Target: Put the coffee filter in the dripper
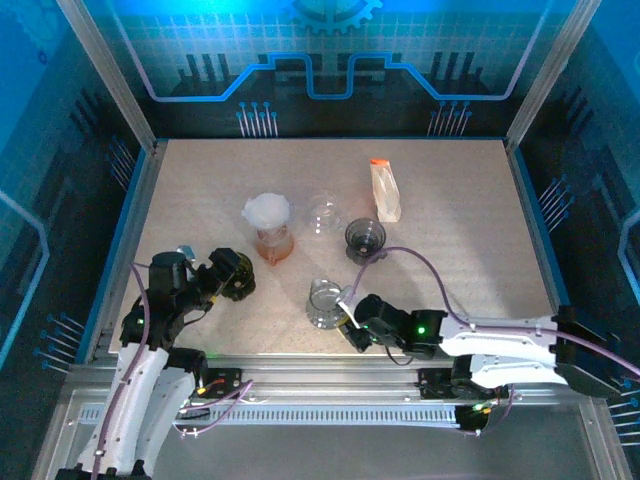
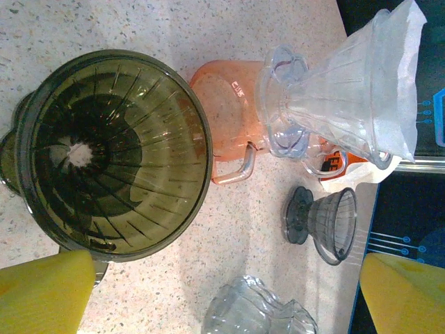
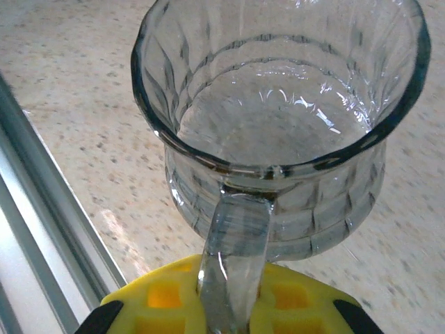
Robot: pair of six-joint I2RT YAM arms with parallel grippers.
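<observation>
Note 1 speckled table (image 1: 450, 300) with 2 arms at its near edge.

Find right gripper (image 3: 233, 303) pinching the handle (image 3: 233, 257) of the glass jug (image 3: 278, 125), with the jug body directly ahead of the fingers and standing on the table.

Find left gripper (image 2: 229, 261) spread wide, holding nothing. Green dripper (image 2: 111, 153) just ahead, close against 1 finger.

Locate white filter (image 2: 407, 69) well ahead of the left hand, seated in the clear dripper (image 2: 334, 90) atop the orange base (image 2: 226, 118). Small grey dripper (image 2: 327, 219) beside that stack, toward the other finger.

Cannot tell the intended dripper among these 3.

Risks, as judged:
1. Slick, narrow glass handle: expect a swinging or tipping jug on any lift, with the frame rail close beside the right hand.
2. Expect a shoved green dripper from any careless closing or advance of the left hand.
3. Expect crumpled paper from a hard pinch, or a clear dripper toppled off its base by a sideways tug.
</observation>
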